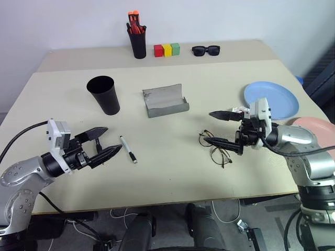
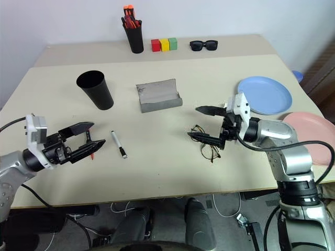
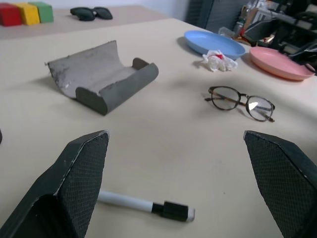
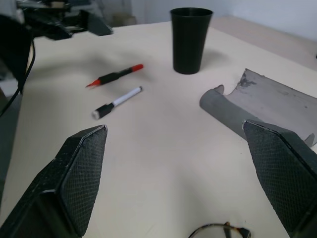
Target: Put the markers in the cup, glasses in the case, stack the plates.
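White-bodied marker (image 1: 128, 149) lies flat on the worktop (image 1: 167, 172) just past your left gripper (image 1: 103, 142), long axis running away from you, black cap at the near end. Left fingers (image 3: 81, 178) spread wide, holding nothing. Red-ended marker (image 4: 115, 76) lies right by the left fingertips; the head views catch just a sliver of it, while the right wrist view gives you its full length, black body with a red tip at each end, roughly parallel to the white one.

Right gripper (image 1: 221, 128) also wide open and empty, pointing across at the left one. Glasses (image 1: 215, 148) sit folded on the worktop directly under the right fingers (image 4: 79, 173), lenses side by side.

Case (image 1: 165, 101) is open, between both grippers and further out, long axis across the worktop. Cup (image 1: 103, 94) upright, beyond the left fingers, mouth up.

Light blue plate (image 1: 272, 99) is out beyond the right gripper's wrist, with the salmon pink plate (image 2: 314, 137) beside it, not stacked. Left wrist view shows a crumpled white-and-red scrap (image 3: 218, 60) by the blue plate, mostly hidden by the right gripper from the head.
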### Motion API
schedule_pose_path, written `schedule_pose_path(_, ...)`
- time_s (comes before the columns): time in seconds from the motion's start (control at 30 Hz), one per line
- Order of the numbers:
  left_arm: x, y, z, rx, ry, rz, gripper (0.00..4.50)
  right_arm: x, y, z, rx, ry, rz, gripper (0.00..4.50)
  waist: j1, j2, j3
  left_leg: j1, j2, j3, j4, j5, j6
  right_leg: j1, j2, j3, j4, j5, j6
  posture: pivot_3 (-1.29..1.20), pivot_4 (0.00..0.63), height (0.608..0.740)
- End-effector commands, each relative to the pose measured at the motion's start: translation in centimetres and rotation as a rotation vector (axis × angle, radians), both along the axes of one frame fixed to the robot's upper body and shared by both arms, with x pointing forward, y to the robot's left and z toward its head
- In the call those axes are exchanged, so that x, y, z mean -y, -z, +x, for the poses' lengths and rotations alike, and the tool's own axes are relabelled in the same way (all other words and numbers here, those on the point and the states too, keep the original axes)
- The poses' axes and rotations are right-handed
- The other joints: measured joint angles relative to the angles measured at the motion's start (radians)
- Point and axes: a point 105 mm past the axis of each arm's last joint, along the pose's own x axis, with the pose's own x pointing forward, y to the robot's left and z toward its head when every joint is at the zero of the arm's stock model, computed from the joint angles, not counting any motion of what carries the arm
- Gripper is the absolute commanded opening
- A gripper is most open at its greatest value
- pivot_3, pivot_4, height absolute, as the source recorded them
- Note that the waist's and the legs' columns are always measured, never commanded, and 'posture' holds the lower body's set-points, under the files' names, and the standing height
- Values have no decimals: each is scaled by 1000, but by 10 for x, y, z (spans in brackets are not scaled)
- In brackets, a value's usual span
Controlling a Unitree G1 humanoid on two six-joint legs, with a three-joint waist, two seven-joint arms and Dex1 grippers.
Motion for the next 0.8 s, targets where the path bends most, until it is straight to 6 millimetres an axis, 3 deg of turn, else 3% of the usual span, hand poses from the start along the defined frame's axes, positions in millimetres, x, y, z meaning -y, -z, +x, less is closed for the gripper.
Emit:
schedule_pose_path(0.03,-13,-8,-1,55,-28,44,4500,1,-16,-9,124,-19,-37,4462,-1,0,0,0,0,0,0,0,0,0,0,0,0,0,-1,0,150,740)
schedule_pose_path(0.27,-16,-7,0,64,-34,55,4500,1,-14,-10,146,-30,-54,4462,-2,0,0,0,1,0,0,0,0,0,0,0,0,-1,-2,0,150,740)
schedule_pose_path(0.4,-66,7,5,-142,-451,164,4500,-19,-16,-2,200,-49,-8,4462,-13,0,0,1,1,0,0,0,0,0,1,0,1,0,0,0,150,740)
schedule_pose_path(0.6,-88,2,5,-257,-687,81,4500,-47,-17,2,199,-106,39,4462,-5,-1,0,0,1,-2,0,0,0,0,2,0,1,1,1,0,150,740)
schedule_pose_path(0.7,-86,9,5,-345,-811,145,4500,-53,-20,0,214,-142,49,4462,0,-1,0,0,1,-3,0,0,0,0,1,0,1,1,1,0,150,740)
schedule_pose_path(0.8,-71,20,10,-436,-862,134,4500,-57,-19,2,235,-144,65,4462,3,-2,-1,1,0,-3,0,0,-1,0,1,0,1,1,1,0,150,740)
